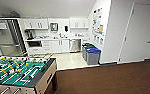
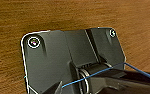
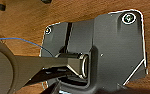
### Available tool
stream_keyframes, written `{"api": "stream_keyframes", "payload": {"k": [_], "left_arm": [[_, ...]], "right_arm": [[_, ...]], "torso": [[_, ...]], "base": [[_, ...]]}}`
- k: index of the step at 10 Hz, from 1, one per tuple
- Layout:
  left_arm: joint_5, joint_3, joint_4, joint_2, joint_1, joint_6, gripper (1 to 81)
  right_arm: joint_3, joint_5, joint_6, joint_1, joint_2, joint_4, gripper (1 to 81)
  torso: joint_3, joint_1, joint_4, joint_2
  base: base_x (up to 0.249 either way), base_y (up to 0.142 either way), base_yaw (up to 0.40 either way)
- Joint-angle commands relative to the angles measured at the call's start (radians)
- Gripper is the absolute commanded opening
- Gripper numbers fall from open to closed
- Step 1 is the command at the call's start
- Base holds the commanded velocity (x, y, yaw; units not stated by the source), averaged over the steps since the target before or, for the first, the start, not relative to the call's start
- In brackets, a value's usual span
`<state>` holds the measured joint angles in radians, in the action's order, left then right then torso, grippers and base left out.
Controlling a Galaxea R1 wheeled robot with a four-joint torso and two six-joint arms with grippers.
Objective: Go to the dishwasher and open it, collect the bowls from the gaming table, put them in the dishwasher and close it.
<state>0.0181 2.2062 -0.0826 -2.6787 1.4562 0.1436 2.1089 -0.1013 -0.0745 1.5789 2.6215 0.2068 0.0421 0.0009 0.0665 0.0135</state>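
Head view: kitchenette at far end of room, past brown carpet (image 1: 111,80) and a strip of pale floor (image 1: 69,60); dishwasher (image 1: 75,45) w/ steel front sits under the counter (image 1: 53,38), at the counter's right end, door looks closed; white lower cabinets (image 1: 57,46) just left of it, white upper cabinets (image 1: 36,24) along the wall above; sink tap (image 1: 60,35) approx mid-counter; dark coffee machine (image 1: 29,34) near the counter's left end; dark oven-like opening (image 1: 34,44) below it; tall steel fridge (image 1: 6,37) at far left.

Two bins beside the right wall, near the dishwasher: grey bin w/ blue lid (image 1: 93,55) in front, green-lidded bin (image 1: 87,48) behind, touching or nearly so; posters (image 1: 98,25) on wall above them; white door (image 1: 141,32) at right, closed.

Football table (image 1: 18,72) w/ green field and rods fills lower-left corner, standing on carpet edge; well apart from dishwasher.

Left wrist view: dark plate over brown carpet (image 2: 66,17); blue cable (image 2: 96,73) crosses it; left fingers' state – can't tell.

Right wrist view: dark plate and jointed bar over carpet (image 3: 23,22); thin blue cable (image 3: 28,42) at side; right fingers' state – can't tell either.
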Motion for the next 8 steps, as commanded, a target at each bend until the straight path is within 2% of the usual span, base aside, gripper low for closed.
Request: {"api": "stream_keyframes", "payload": {"k": [1,8], "left_arm": [[-0.058,-0.016,0.007,0.020,-0.047,0.007,81.1],[-0.053,-0.016,0.009,0.017,-0.047,0.007,81.1]], "right_arm": [[-0.011,0.051,0.001,-0.033,-0.018,0.008,81.1],[-0.008,0.051,0.001,-0.032,-0.004,0.003,81.1]], "torso": [[0.000,0.000,0.000,0.000],[0.000,0.001,0.000,0.000]], "base": [[0.101,0.000,0.000],[0.108,0.000,0.000]]}}
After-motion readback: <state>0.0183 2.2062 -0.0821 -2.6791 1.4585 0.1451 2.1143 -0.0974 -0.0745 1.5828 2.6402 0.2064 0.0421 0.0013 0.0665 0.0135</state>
